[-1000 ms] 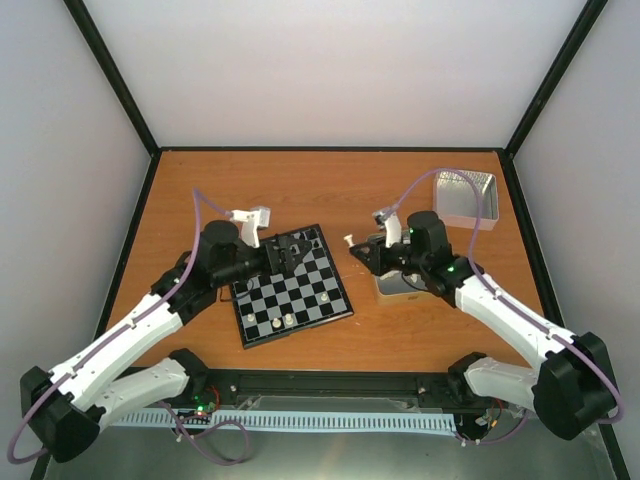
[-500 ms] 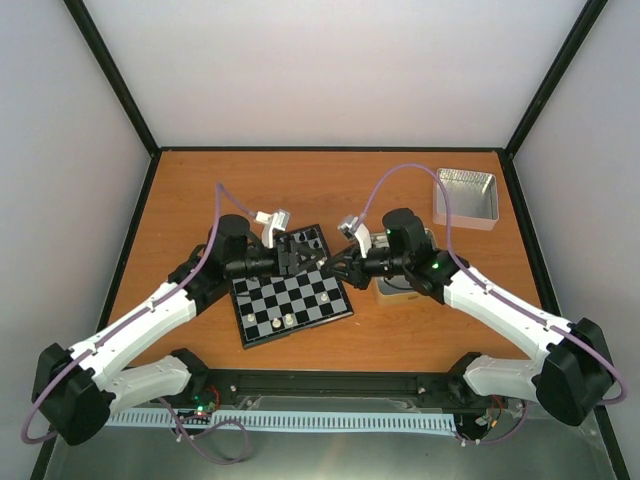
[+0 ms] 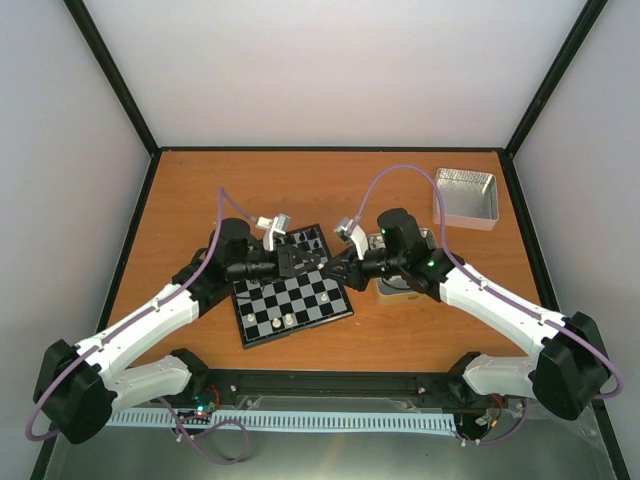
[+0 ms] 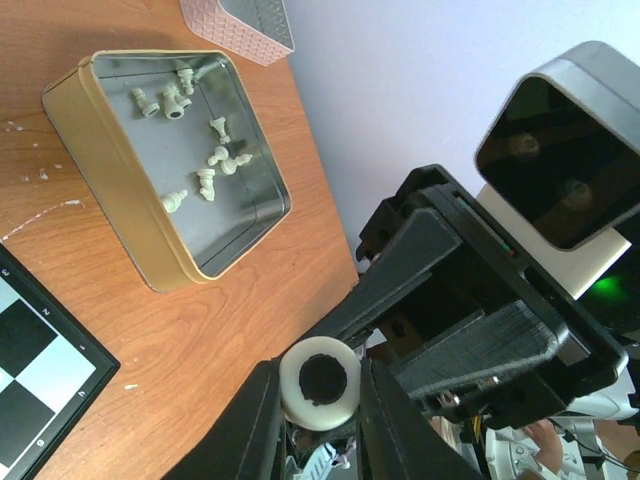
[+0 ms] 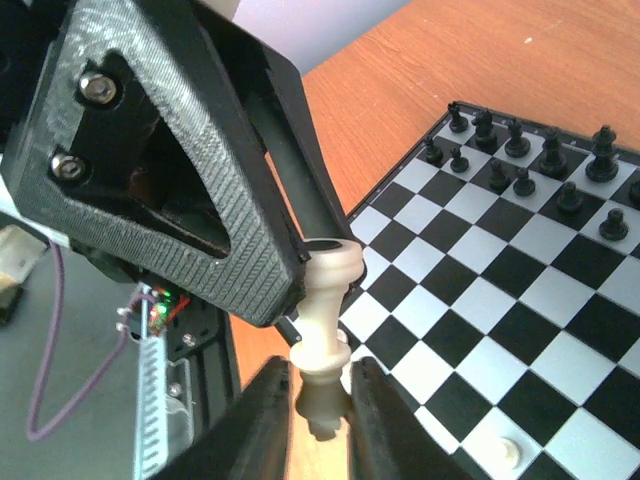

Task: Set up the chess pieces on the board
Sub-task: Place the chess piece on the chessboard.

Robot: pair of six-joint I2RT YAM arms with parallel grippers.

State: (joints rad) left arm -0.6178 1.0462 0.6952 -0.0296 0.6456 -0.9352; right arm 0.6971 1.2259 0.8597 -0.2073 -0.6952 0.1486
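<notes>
- Left gripper [image 3: 304,262]: reached in from the left, its tips above the right edge of the board [image 3: 300,298]. Its fingers were drawn in to a narrow gap around the round base of a white chess piece [image 5: 325,310], which its own wrist view showed end-on.
- White chess piece: was held in the air between the two sets of fingertips. Its base pointed toward the left gripper and its head toward the right gripper, and it touched neither board nor table [image 3: 330,190].
- Board: lay flat below the meeting point, mostly on the left gripper's side. The black pieces [image 5: 520,160] stood in the rows beyond the fingertips. A few placed white pieces [image 3: 289,319] stood on the squares nearer the arm bases.
- Right gripper [image 3: 334,268]: faced the left gripper tip to tip. Its fingers were closed to a narrow gap on the head end of the same white chess piece.
- Gold tin [image 4: 108,180]: sat on the table just behind the right gripper, under its wrist, with loose white pieces [image 4: 210,165] scattered inside.
- Silver tin [image 3: 466,200]: rested well beyond the right gripper, near the table's far right corner.
</notes>
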